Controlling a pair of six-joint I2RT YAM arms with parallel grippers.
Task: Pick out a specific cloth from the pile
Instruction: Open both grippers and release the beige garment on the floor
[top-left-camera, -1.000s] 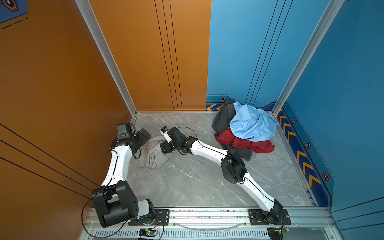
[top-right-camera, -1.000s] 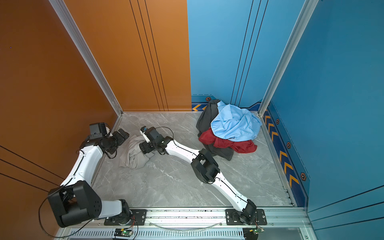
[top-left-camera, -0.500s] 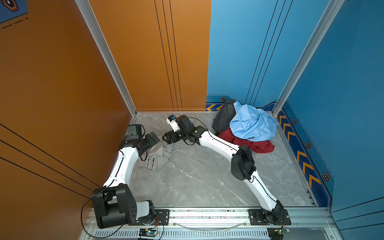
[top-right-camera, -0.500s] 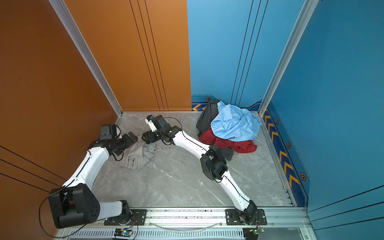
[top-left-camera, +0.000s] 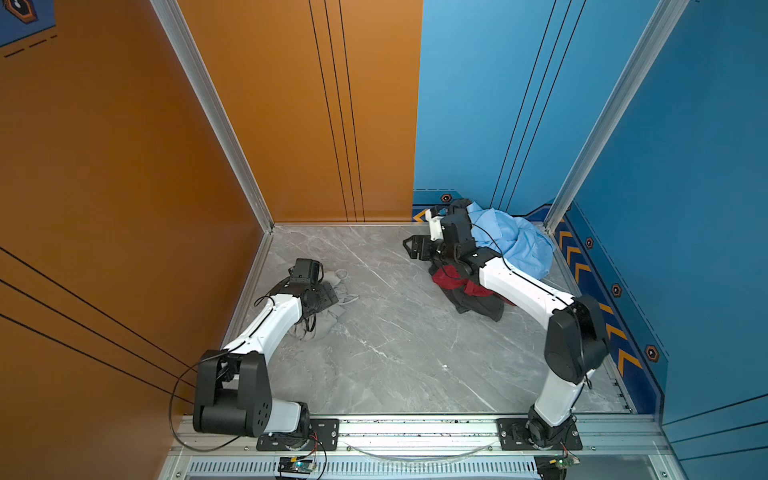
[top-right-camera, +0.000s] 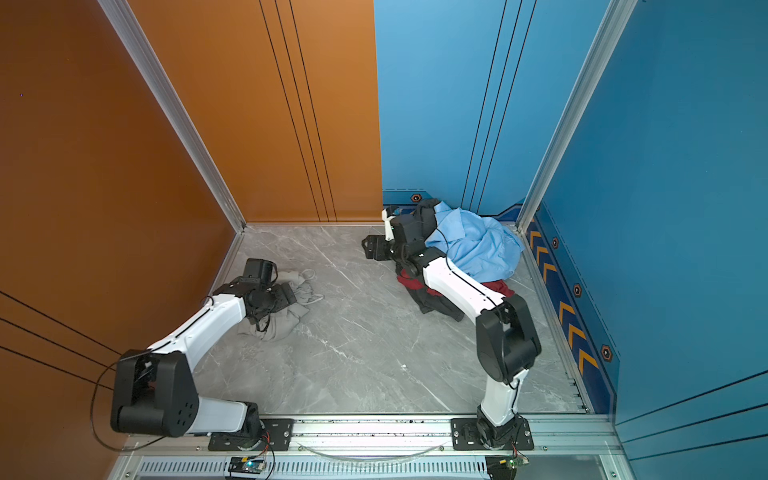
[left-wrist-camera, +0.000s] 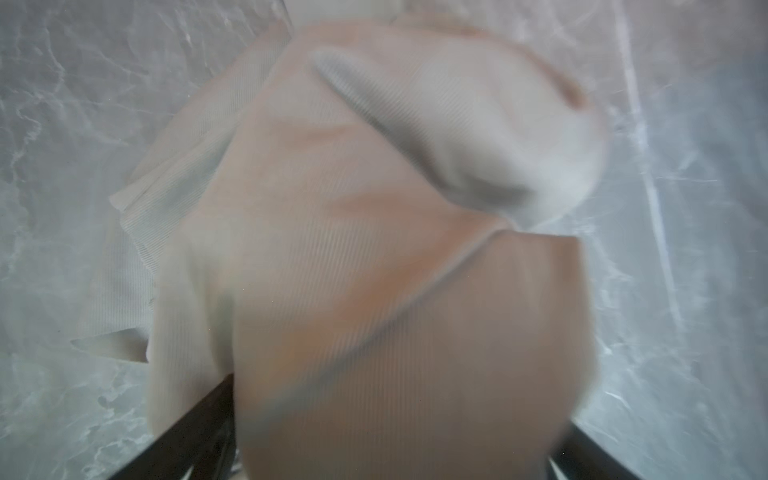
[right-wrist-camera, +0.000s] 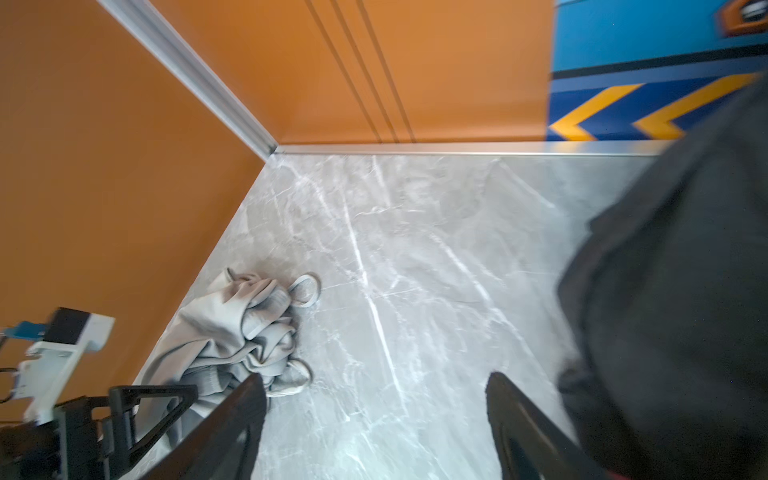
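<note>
The cloth (top-left-camera: 326, 318), where is it lying at this moment?

— It lies crumpled on the grey marble table (top-left-camera: 395, 353), close to the left edge and nearer to the far left corner than to the front. It is light grey-beige. Two thin cords (right-wrist-camera: 319, 286) make small loops on the marble just beside it, on the side toward the middle of the table.

And your fingers on the left side?

— My left gripper (top-left-camera: 323, 294) rests on top of the cloth. In the left wrist view my two black fingers (left-wrist-camera: 199, 436) stand wide apart, and the ribbed fabric fills all the space between them. This picture is blurred, but the jaws are spread, not pressed together.

What about the right one?

— My right gripper (right-wrist-camera: 374, 386) is spread too: in the right wrist view I see only bare marble between its fingers. In both top views it is just beside the pile (top-left-camera: 478, 299), on the side facing the orange wall (top-left-camera: 291, 124), near the far edge.

Is the cloth apart from the pile?

— Yes, well apart. The pile is in the far right corner: a light blue shirt (top-left-camera: 515, 245) on top, a dark red garment (top-left-camera: 446, 276) and a dark charcoal garment (top-left-camera: 484, 309) below. My right arm (top-left-camera: 523, 291) reaches across its front part.
</note>
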